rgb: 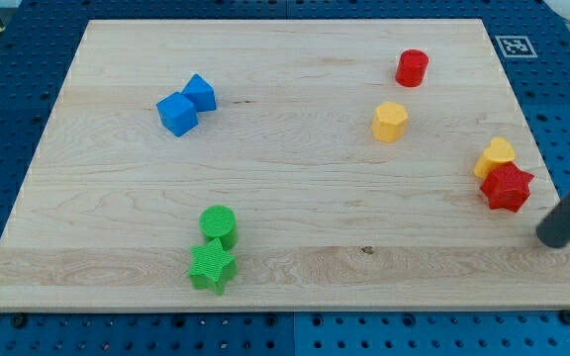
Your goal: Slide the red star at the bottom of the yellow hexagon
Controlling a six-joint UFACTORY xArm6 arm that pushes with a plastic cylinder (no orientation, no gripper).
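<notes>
The red star point(508, 187) lies near the board's right edge, touching a yellow block point(496, 156) just above and left of it. The yellow hexagon point(390, 122) sits further left and higher, apart from both. My tip point(554, 235) is the lower end of the dark rod at the view's right, just below and right of the red star, a short gap away from it.
A red cylinder point(413, 68) stands above the yellow hexagon. Two blue blocks point(186, 106) touch each other at the upper left. A green cylinder point(219, 224) sits just behind a green star point(212, 268) at the lower middle. The wooden board point(285, 287) ends close to my tip.
</notes>
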